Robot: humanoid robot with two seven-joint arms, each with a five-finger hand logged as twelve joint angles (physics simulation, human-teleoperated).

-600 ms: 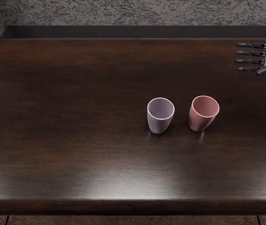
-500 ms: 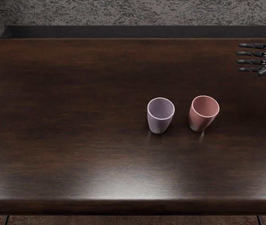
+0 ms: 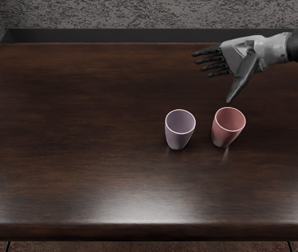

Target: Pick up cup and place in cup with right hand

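Right robot hand (image 3: pixel 238 56) wide and empty!
Pink cup (image 3: pixel 225 134) sits just nearside of my thumb, the lilac cup (image 3: pixel 178 137) farther left.

A dark brown wooden bench (image 3: pixel 75 136) spans the view, its grain running sideways and a pale sheen lying along its near side. Behind its far edge runs a flat, dark grey band (image 3: pixel 112 35), and beyond that is a mottled grey surface (image 3: pixel 112 14). Below the near edge show a strip of reddish-brown floor (image 3: pixel 149 247) and two thin dark rods (image 3: pixel 7 246), one towards each side.
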